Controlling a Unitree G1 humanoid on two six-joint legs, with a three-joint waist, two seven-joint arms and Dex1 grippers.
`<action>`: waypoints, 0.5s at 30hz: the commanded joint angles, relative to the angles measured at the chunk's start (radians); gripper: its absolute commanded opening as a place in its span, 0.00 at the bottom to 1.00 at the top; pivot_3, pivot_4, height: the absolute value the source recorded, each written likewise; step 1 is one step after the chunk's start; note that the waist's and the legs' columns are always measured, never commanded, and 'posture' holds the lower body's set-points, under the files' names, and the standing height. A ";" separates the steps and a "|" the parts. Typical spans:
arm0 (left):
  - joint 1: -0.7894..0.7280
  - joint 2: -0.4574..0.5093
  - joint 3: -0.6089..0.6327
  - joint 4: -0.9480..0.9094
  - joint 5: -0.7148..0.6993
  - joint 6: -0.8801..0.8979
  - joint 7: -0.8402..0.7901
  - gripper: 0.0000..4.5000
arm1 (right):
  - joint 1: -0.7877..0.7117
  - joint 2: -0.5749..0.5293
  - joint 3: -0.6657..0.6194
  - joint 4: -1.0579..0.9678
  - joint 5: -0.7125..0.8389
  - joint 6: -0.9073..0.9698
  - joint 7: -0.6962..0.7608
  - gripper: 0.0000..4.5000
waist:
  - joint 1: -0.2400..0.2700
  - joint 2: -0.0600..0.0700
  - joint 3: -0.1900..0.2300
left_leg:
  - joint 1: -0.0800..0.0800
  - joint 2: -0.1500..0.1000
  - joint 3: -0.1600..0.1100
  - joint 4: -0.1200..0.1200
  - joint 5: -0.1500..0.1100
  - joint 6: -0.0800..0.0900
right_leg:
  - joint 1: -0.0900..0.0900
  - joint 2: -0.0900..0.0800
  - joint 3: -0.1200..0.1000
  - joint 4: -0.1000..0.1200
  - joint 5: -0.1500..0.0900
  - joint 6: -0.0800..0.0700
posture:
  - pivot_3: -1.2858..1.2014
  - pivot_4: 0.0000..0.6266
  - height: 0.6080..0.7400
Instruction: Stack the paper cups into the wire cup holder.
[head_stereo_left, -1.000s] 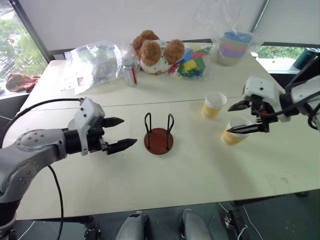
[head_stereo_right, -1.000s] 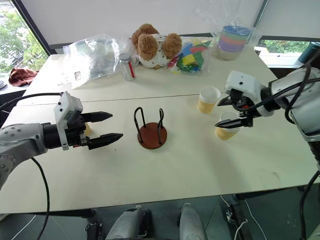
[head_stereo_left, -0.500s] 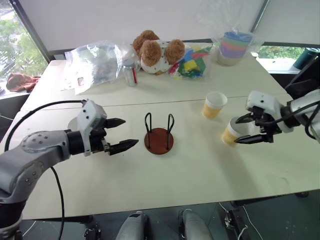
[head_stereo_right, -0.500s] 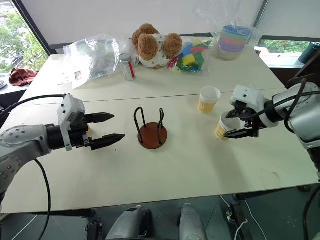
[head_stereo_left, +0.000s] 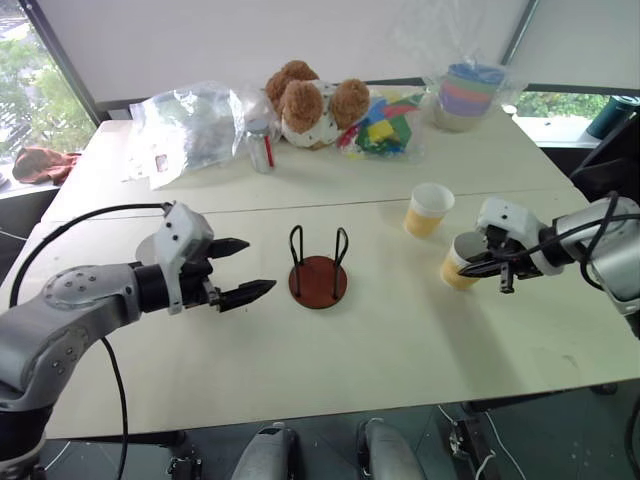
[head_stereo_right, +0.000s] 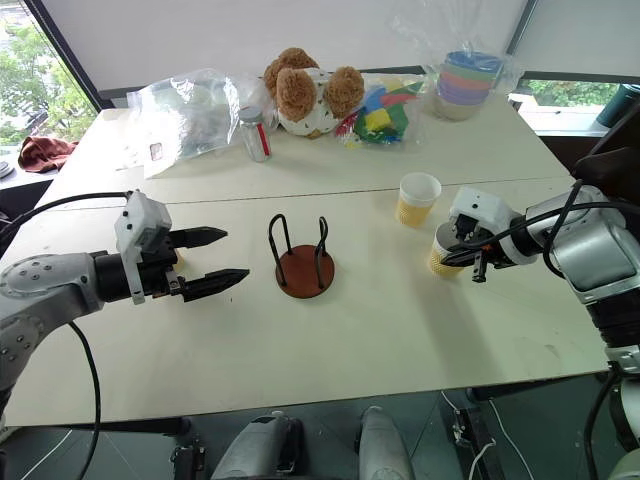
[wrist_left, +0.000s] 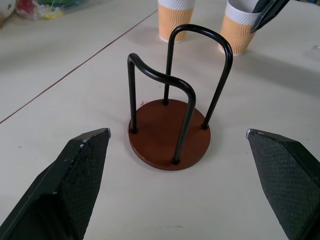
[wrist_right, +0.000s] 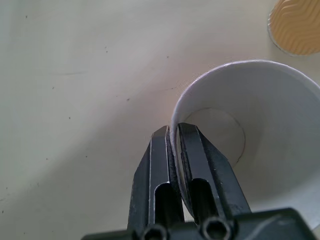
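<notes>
Paper cups: three stood on the counter (head_stereo_left: 380, 350), the far cup (head_stereo_left: 429, 209) untouched, the near cup (head_stereo_left: 458, 262) pinched at its rim by the right hand (head_stereo_left: 474, 266); wire cup holder (head_stereo_left: 318, 268) empty; left hand (head_stereo_left: 240, 269) wide, holding nothing.

The 3 paper cups (head_stereo_left: 428, 209) have a smooth white inside and a tan outer side with wavy ribs. The cup holder (wrist_left: 170, 117) has glossy black wire loops on a matt dark-red disc. The fingers (wrist_left: 75, 180) of the left gripper (head_stereo_left: 248, 268) are black with a fine rough texture. The table (head_stereo_left: 400, 340) is pale, smooth and matt. Behind it lie a fuzzy brown plush toy (head_stereo_left: 310, 100), a crinkled clear plastic bag (head_stereo_left: 190, 125) and bowls (head_stereo_left: 468, 92) in shiny clear wrap.
</notes>
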 joint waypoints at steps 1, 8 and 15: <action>0.004 0.005 0.041 -0.028 0.003 -0.010 -0.002 1.00 | -0.023 -0.007 -0.007 -0.025 -0.009 -0.004 0.025 0.01 | 0.000 0.000 0.000 | 0.000 0.000 0.000 0.000 0.000 0.000 | 0.000 0.000 0.000 0.000 0.000 0.000 | 0.52 0.24 1.00; 0.040 0.039 0.078 0.011 0.051 -0.030 -0.039 1.00 | -0.284 -0.013 0.012 0.087 -0.098 -0.164 0.087 0.01 | -0.006 0.003 0.001 | 0.000 0.000 0.001 0.000 0.000 0.000 | -0.001 0.000 0.001 0.001 0.000 0.000 | 0.52 0.24 1.00; 0.065 0.044 0.088 0.030 0.083 -0.040 -0.063 1.00 | -0.669 0.138 0.060 0.279 -0.160 -0.414 0.151 0.01 | -0.006 0.002 0.001 | 0.000 0.000 0.001 -0.001 0.002 -0.004 | -0.002 0.001 0.000 0.002 0.000 0.000 | 0.52 0.24 1.00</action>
